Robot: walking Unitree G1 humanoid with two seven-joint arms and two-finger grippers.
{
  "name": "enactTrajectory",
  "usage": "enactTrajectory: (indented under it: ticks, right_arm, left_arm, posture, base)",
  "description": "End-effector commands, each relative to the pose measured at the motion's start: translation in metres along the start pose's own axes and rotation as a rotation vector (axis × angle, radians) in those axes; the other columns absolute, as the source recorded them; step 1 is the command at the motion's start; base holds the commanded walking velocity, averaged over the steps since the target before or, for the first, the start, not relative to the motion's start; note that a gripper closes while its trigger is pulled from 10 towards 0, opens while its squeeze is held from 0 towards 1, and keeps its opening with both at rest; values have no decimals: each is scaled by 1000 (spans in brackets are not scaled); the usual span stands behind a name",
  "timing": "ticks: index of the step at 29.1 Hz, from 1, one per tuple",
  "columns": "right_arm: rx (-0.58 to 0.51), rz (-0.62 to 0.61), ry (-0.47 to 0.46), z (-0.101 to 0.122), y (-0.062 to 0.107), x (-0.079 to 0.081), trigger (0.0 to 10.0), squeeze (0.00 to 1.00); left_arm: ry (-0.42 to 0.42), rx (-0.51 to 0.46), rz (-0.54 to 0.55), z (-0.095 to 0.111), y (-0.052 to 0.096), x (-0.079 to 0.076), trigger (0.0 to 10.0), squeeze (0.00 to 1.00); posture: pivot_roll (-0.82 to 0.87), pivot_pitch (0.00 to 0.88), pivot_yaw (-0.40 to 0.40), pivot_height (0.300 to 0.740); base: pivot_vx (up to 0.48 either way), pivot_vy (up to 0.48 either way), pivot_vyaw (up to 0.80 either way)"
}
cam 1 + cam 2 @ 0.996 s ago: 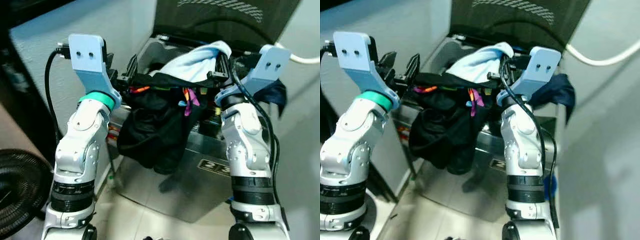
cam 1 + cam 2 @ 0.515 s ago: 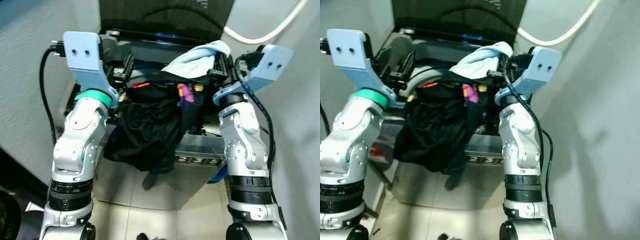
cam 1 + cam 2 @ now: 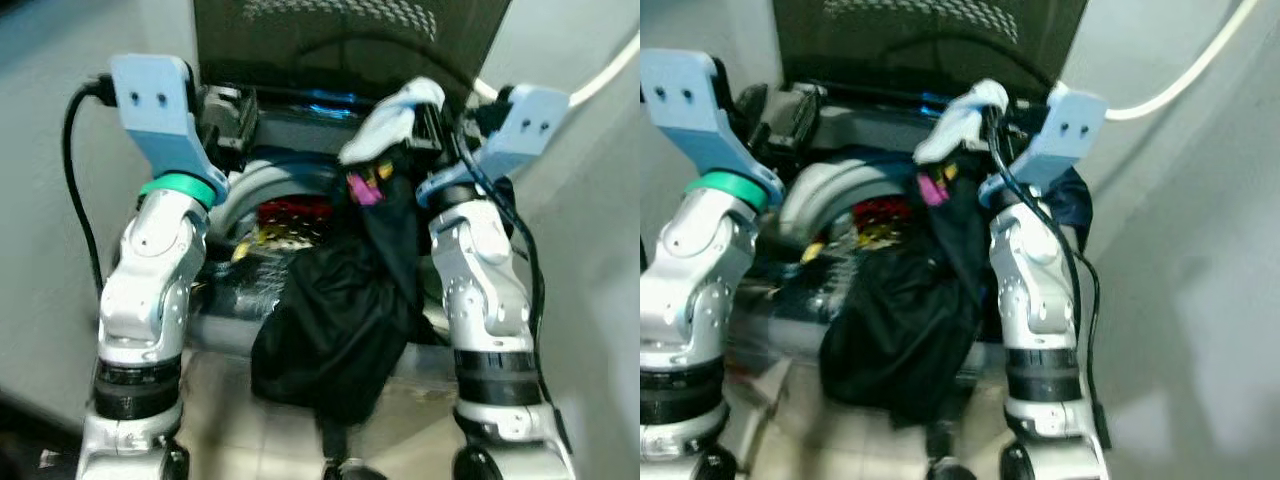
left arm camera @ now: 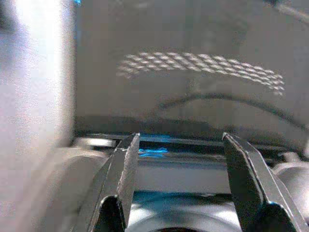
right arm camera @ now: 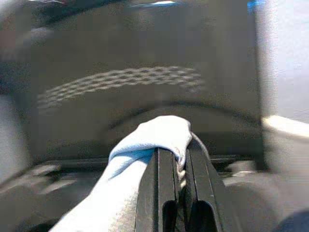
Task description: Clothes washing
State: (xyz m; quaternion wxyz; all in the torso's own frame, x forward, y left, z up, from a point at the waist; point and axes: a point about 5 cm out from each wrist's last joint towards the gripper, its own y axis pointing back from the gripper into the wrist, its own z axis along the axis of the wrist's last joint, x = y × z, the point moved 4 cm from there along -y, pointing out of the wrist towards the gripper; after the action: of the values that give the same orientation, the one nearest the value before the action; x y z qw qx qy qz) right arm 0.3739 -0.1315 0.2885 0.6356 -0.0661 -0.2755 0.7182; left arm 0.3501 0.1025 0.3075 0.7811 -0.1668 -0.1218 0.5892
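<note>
Grey walls enclose a top-loading washing machine with its dark lid raised. At 1 o'clock the right tool is clamped on a pale blue cloth, with black clothes hanging below it over the machine's front. At 11 o'clock the left tool hovers over the drum, fingers spread and holding nothing.
</note>
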Motion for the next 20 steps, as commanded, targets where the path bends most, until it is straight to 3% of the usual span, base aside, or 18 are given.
enactTrajectory:
  ticks: [1,15,18,20]
  right_arm:
    - [-25,14,-4,6,-2,7,10000,0]
    - [-32,31,-2,7,-3,10,10000,0]
    - [-38,60,4,8,-3,14,10000,0]
    - [-61,123,33,14,-3,24,10000,0]
  left_arm:
    - [-10,-11,11,2,3,6,10000,0]
    - [8,-20,-6,4,3,3,10000,0]
    - [-17,-36,-24,8,2,2,10000,0]
    - [-92,-73,-74,16,2,-3,10000,0]
  posture:
    - [68,14,-12,740]
    - [65,10,-13,740]
    - [64,8,-12,740]
    - [65,6,-11,740]
  base:
    - [0,0,0]
    - [0,0,0]
    - [0,0,0]
    - [0,0,0]
